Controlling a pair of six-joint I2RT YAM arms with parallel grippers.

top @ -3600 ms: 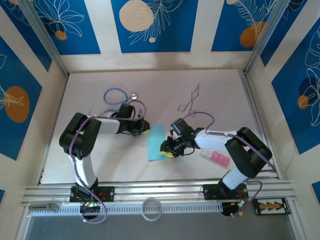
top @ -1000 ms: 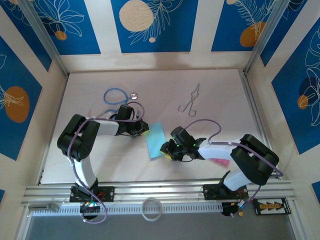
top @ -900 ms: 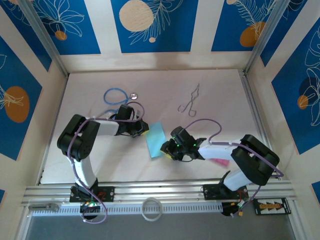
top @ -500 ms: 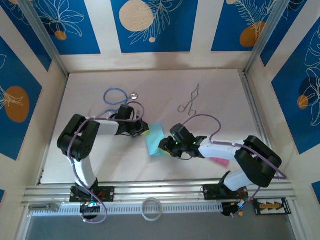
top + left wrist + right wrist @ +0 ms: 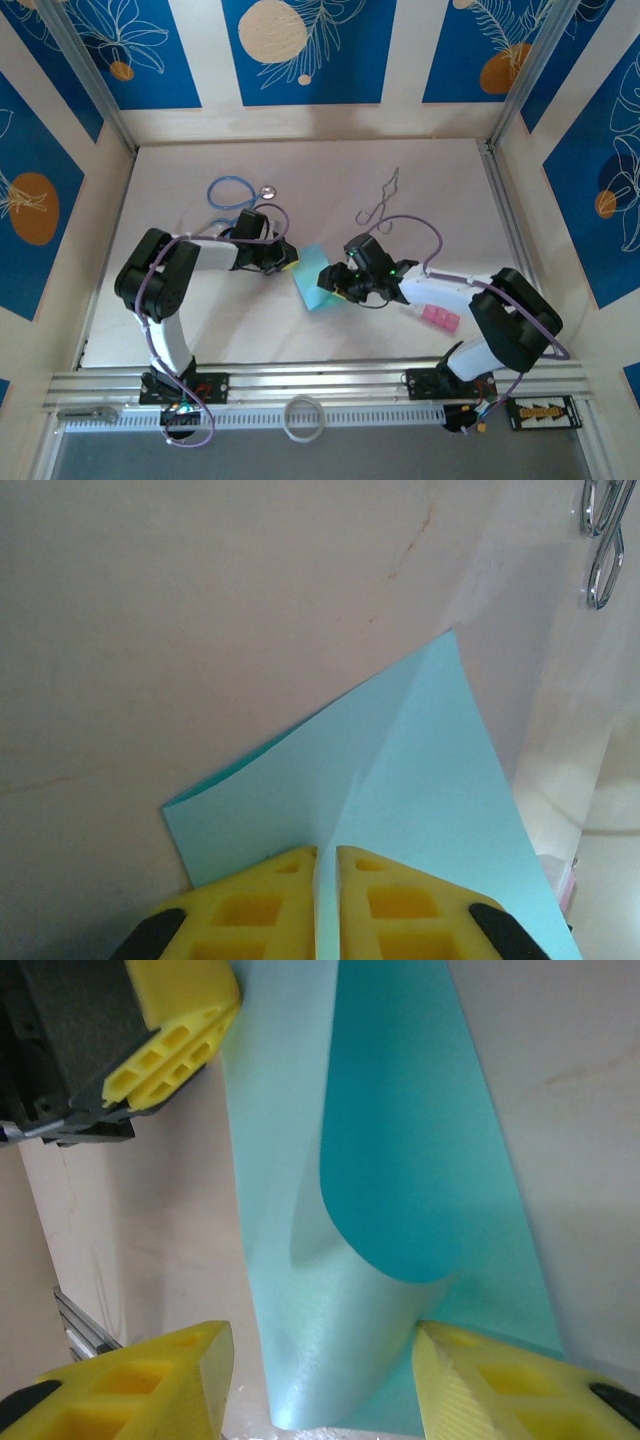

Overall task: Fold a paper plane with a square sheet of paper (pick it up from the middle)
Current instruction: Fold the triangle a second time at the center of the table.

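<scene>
Blue paper (image 5: 312, 284) sits pinched tight in the left gripper (image 5: 326, 865) (curled at one end); the right gripper (image 5: 320, 1365) gapes wide around that curl.

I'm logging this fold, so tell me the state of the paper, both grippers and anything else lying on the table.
Paper: creased, one flap curling up, pinched at an edge.
Left gripper: shut on the paper.
Right gripper: open, straddling the curled flap.
Forceps: lying flat, untouched.
Stethoscope: lying coiled, untouched.
Clear and pink bottle: lying on its side, untouched.
</scene>
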